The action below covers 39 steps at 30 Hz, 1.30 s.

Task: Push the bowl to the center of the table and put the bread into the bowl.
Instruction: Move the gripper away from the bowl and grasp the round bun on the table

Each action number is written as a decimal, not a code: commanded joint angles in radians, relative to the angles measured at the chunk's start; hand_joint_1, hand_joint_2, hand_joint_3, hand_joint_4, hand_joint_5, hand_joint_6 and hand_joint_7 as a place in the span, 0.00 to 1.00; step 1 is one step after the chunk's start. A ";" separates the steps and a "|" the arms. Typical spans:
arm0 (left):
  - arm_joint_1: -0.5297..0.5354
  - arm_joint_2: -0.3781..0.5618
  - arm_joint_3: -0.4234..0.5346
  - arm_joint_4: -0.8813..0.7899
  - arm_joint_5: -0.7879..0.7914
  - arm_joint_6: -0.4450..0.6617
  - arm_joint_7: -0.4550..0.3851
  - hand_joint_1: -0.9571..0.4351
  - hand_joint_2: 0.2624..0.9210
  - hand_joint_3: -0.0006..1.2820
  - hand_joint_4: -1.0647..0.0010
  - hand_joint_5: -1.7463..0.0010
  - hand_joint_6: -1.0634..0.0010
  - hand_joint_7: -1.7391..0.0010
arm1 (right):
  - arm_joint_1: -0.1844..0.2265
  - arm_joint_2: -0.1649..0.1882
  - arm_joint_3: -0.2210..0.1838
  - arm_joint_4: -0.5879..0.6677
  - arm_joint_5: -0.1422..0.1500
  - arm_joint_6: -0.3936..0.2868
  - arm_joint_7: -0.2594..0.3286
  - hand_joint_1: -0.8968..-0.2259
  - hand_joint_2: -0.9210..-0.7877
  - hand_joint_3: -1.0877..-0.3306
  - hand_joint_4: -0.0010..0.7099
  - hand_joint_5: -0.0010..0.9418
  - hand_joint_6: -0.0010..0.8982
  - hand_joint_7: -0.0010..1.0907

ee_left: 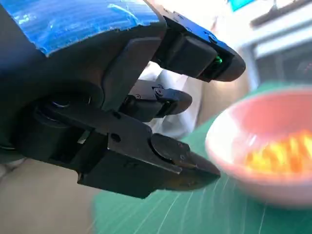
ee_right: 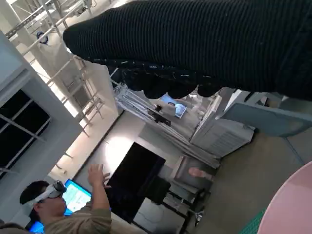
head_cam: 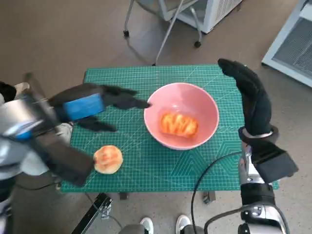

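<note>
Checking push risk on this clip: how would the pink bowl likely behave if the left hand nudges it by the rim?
The bowl looks wide and shallow, so it would probably slide rather than tip. Its glossy wall may let the left hand's fingers slip upward. The bread inside adds a little weight and may shift. The green mat could add drag.

Bowl (head_cam: 181,115) glossy pink, smooth; mat (head_cam: 146,161) matt green; right hand (head_cam: 251,95) knitted cloth.

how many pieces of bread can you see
2: one bread lies inside the pink bowl, one round bun sits on the green mat near the table's front left. None looks hidden.
</note>
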 commanded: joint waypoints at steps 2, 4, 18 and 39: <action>0.103 0.072 0.070 -0.114 -0.040 0.051 -0.078 0.68 0.69 0.00 0.77 1.00 0.60 1.00 | 0.008 0.005 0.006 -0.003 0.003 0.023 0.005 0.42 0.00 0.44 0.50 0.00 0.04 0.78; 0.138 0.089 0.088 -0.144 -0.052 0.064 -0.098 0.68 0.69 0.00 0.79 1.00 0.62 1.00 | 0.005 0.005 0.007 -0.004 0.004 0.027 0.006 0.42 0.00 0.43 0.50 0.00 0.04 0.78; 0.250 0.115 0.082 -0.210 -0.088 0.147 -0.213 0.65 0.67 0.00 0.82 1.00 0.67 1.00 | -0.016 0.004 0.007 0.019 0.025 0.034 0.032 0.47 0.00 0.42 0.50 0.00 0.04 0.79; 0.280 0.012 -0.084 -0.058 0.102 0.135 -0.119 0.62 0.69 0.00 0.81 1.00 0.66 1.00 | -0.004 -0.011 0.000 0.004 0.025 0.038 0.040 0.45 0.00 0.43 0.52 0.01 0.06 0.78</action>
